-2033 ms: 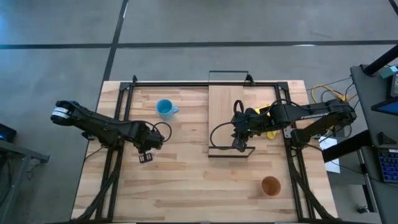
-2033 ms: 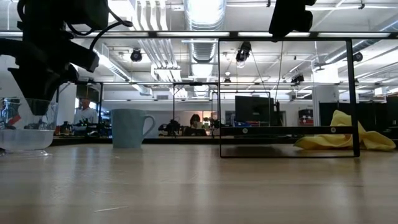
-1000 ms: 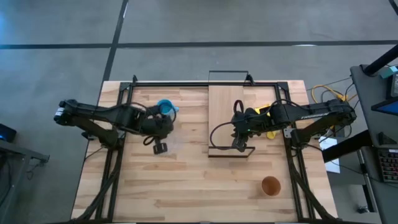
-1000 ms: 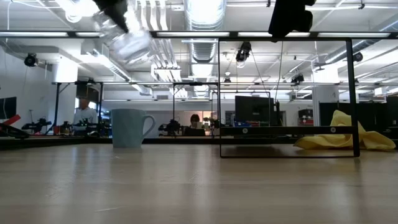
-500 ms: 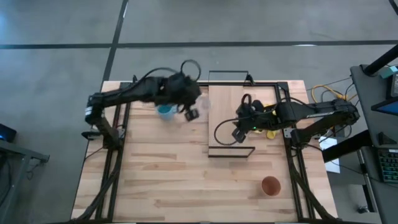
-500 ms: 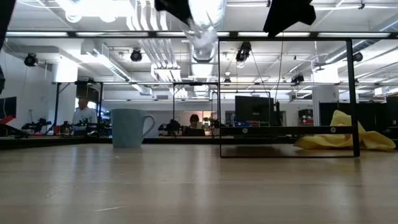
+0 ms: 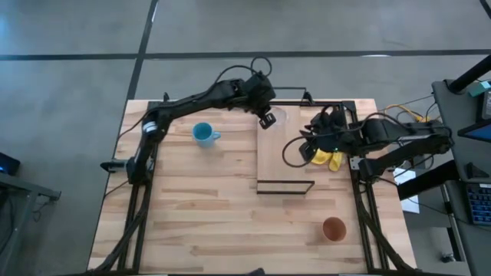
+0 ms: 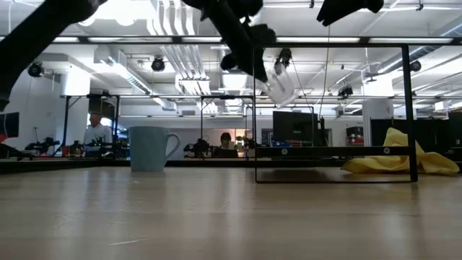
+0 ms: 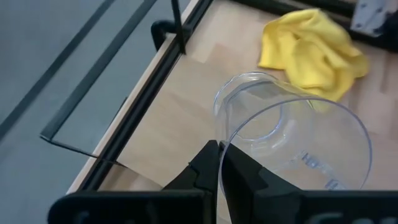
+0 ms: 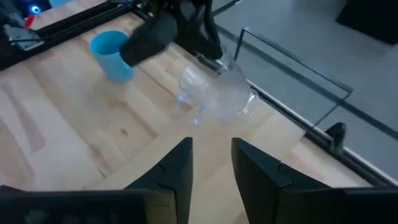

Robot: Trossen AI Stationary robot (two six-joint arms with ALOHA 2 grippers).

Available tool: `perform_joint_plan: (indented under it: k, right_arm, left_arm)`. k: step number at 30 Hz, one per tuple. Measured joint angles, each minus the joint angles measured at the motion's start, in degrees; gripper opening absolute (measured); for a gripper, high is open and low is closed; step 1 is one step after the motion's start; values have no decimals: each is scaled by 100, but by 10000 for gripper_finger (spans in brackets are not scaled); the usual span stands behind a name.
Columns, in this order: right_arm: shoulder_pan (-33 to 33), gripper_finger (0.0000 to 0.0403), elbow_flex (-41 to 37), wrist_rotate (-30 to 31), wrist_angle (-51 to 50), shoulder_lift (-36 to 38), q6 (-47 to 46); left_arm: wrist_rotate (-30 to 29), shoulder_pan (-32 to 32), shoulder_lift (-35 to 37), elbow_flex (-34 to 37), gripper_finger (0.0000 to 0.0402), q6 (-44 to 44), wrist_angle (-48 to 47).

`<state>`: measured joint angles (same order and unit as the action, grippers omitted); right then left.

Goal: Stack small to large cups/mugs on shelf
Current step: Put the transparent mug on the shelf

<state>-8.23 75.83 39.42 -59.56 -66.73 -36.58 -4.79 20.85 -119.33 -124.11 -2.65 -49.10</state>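
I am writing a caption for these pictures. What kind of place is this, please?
Probably a robotics lab or open workshop: a wooden table on a bare concrete floor, exposed ceiling ducts, and desks with monitors in the background.

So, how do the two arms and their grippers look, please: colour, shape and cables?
Both arms are dark, almost black, built of slim jointed segments. Black cables loop loosely beside the left arm and the right arm. The left gripper has two thin, flat, dark fingers with narrow tips. The right gripper has two broader black fingers with squared ends. I see a whitish band on the left arm.
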Motion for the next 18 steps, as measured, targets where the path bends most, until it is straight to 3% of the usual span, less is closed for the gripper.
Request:
perform_joint_plan:
  k: [11,18]
  right_arm:
    - [0,103,-22,416,-329,102,-89]
    - [0,100,-73,432,-323,91,-94]
  left_arm:
    - [12,289,-243,2,0,-55,75]
    - [69,467,-243,95,0,-1032,107]
